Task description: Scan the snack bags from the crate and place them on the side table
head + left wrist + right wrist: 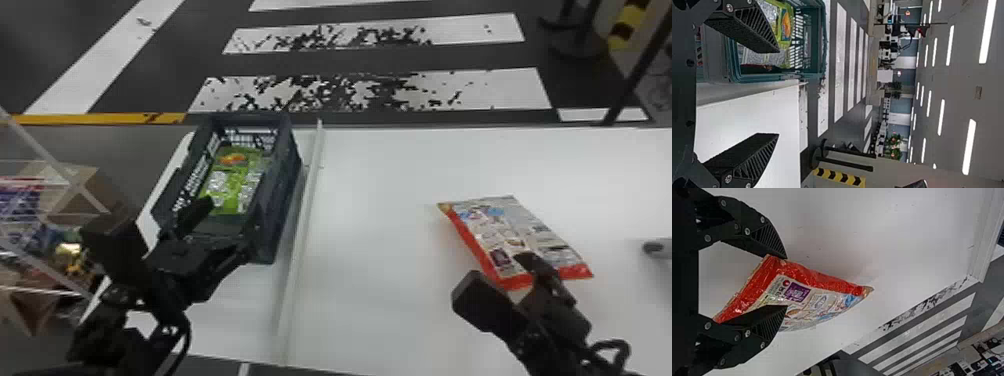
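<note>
Two bags to judge. At left, green bag [227, 185] inside crate [287, 200], printed face up; probably light, soft and slick, best pinched by an end edge, clear of crate walls and bulging middle. Left gripper [777, 93] near crate, fingers wide apart, nothing between. At right, red bag [520, 230] over white table [375, 225]. Right gripper [785, 282] at its near end, fingers apart, one tip at or just beside a red corner, the other finger across the printed face; no sign of a firm pinch. Likely light, pillowy, crushable inside. Take well in on red border, squeeze gently; expect far end to sag, film to slip from a shallow nip.
</note>
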`<state>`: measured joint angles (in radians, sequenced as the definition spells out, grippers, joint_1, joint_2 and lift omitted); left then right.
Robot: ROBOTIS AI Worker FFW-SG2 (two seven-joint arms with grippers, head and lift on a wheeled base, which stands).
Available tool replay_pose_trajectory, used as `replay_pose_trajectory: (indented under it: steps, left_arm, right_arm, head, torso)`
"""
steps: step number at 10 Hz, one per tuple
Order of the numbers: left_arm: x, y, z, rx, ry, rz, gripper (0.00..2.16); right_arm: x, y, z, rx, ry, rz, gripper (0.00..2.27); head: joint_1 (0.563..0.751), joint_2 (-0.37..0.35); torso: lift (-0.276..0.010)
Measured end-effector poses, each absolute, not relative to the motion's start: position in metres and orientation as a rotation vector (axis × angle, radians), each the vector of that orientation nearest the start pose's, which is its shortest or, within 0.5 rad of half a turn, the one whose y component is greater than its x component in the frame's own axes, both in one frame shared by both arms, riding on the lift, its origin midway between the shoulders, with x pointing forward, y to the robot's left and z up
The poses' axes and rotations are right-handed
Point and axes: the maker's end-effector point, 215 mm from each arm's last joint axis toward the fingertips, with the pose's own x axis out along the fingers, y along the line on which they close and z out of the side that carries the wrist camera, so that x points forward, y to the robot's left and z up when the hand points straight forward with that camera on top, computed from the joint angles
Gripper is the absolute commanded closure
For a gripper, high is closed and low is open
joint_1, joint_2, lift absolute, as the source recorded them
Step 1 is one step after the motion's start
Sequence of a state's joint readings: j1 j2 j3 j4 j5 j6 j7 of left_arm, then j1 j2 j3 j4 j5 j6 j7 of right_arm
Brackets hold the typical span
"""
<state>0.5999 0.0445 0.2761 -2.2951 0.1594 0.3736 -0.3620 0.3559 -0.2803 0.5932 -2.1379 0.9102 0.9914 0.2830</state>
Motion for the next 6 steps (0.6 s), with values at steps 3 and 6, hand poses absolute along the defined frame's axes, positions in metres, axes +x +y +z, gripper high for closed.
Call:
replay_pose_trajectory:
  steps: [3,6]
  left_arm:
    - [0.405,0.284,-0.34,-0.03,0.228,-0.174,0.13]
    - [0.405,0.285,-0.341,-0.031,0.23,-0.173,0.13]
  right_arm:
    - [0.376,-0.13,-0.466,-0.686,0.642,0.435,0.08]
    - [0.378,-0.11,-0.454,-0.432,0.626,0.53,0.14]
  head:
    - [0.695,0.218]
    - [0.695,0.248]
  torso:
    - [-0.094]
    - [-0.094]
